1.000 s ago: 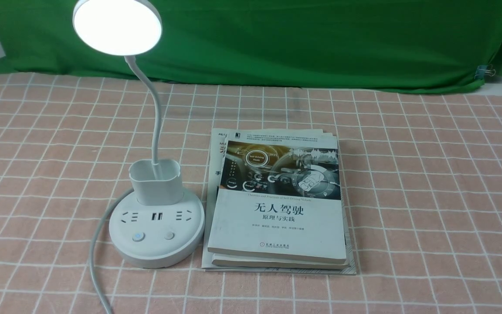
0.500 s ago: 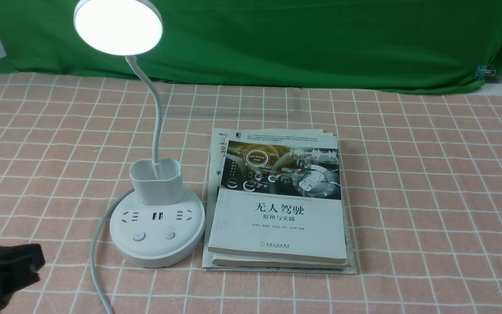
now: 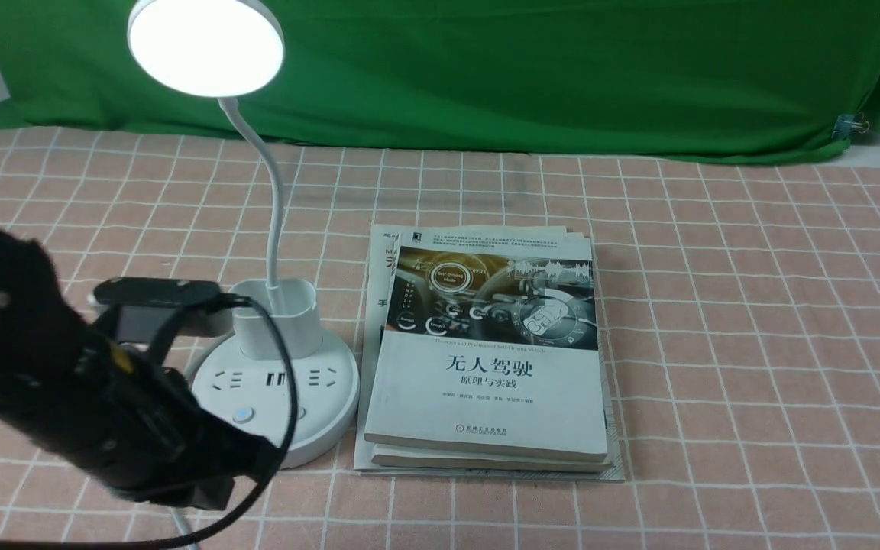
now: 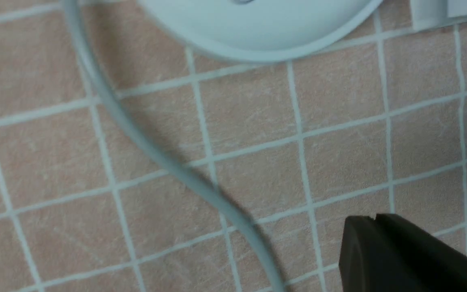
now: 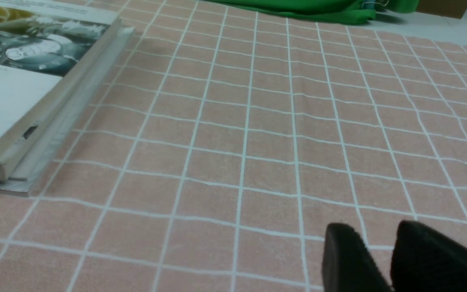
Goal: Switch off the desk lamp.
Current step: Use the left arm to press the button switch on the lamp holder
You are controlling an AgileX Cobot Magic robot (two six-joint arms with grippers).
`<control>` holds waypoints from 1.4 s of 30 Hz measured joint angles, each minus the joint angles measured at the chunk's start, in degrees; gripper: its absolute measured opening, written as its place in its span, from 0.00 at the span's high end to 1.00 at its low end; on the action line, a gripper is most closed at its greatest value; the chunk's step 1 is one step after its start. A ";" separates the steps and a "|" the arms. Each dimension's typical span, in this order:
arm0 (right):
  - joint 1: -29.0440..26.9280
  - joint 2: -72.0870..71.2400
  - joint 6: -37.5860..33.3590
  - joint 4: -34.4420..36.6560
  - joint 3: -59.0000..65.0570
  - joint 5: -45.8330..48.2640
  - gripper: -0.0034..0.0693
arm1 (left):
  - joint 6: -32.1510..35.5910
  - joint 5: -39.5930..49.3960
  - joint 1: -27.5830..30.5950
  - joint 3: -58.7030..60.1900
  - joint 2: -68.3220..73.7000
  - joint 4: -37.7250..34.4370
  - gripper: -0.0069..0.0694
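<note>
The desk lamp is lit, and its round head glows at the top left. Its thin neck runs down to the pen cup on the round base. One button with a blue ring shows on the base; the second is half hidden behind a black cable. My left arm crosses in front of the base's left side. The left gripper is shut and empty, hovering over the cloth just short of the base rim, beside the lamp's cord. My right gripper is open and empty, low over the cloth.
A stack of books lies right of the lamp base, touching it or nearly so; it also shows in the right wrist view. A pink checked cloth covers the table. A green backdrop hangs along the far edge.
My left arm has come in from the lower left and moved down and right, now covering the left side of the lamp base. The lamp stays lit.
</note>
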 joint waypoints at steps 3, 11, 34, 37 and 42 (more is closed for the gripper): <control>0.00 0.00 0.00 0.00 0.00 0.00 0.62 | -1.09 0.22 -1.54 -3.53 3.15 1.12 0.90; 0.00 0.00 0.00 0.00 0.00 0.00 0.62 | -3.32 -3.48 -1.72 -11.32 11.71 4.16 0.90; 0.00 0.00 0.00 -0.06 0.00 0.00 0.62 | -3.47 -2.56 -1.72 -18.28 24.30 5.42 0.90; 0.00 0.00 0.00 -0.06 0.00 0.00 0.62 | -3.47 -2.38 -1.72 -18.33 24.30 5.42 0.90; 0.00 0.00 0.00 -0.06 0.00 0.00 0.62 | -3.47 -2.19 -1.72 -18.57 24.81 5.42 0.90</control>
